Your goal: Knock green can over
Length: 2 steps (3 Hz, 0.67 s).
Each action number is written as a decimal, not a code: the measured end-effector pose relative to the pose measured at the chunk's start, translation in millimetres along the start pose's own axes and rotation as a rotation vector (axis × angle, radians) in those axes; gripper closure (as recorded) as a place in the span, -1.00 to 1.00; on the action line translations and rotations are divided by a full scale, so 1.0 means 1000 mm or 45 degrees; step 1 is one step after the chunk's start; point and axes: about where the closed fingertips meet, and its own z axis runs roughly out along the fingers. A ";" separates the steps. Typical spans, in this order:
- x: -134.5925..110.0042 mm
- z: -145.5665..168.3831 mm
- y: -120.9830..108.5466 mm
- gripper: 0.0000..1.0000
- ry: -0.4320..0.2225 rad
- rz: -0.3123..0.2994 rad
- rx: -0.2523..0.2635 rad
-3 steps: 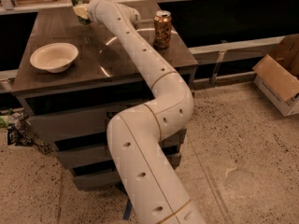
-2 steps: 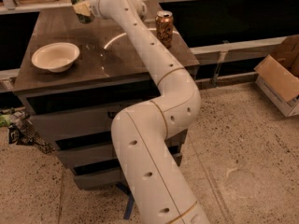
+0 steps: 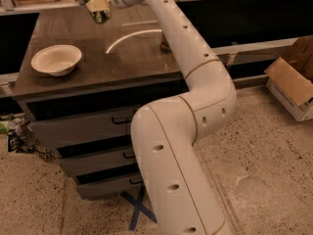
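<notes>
The green can [image 3: 101,15], with a green and white label and a silver top, is at the far left back of the dark table [image 3: 98,75]. It leans over, top to the left. My gripper [image 3: 100,4] is right against the can, and its tan tip lies across the can's middle. My white arm reaches from the lower right across the table to it. The orange-gold can is almost wholly hidden behind the arm.
A cream bowl [image 3: 56,59] sits on the table's left front. Drawers [image 3: 93,131] are below the tabletop. An open cardboard box [image 3: 293,82] lies on the floor at the right. Blue tape [image 3: 139,212] marks the floor.
The arm has swung right across the table and now covers the orange-gold can. The green can, upright before, now leans to the left at the gripper.
</notes>
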 end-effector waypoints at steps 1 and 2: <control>-0.002 -0.035 0.018 1.00 0.104 -0.128 -0.112; 0.009 -0.059 0.037 1.00 0.216 -0.225 -0.218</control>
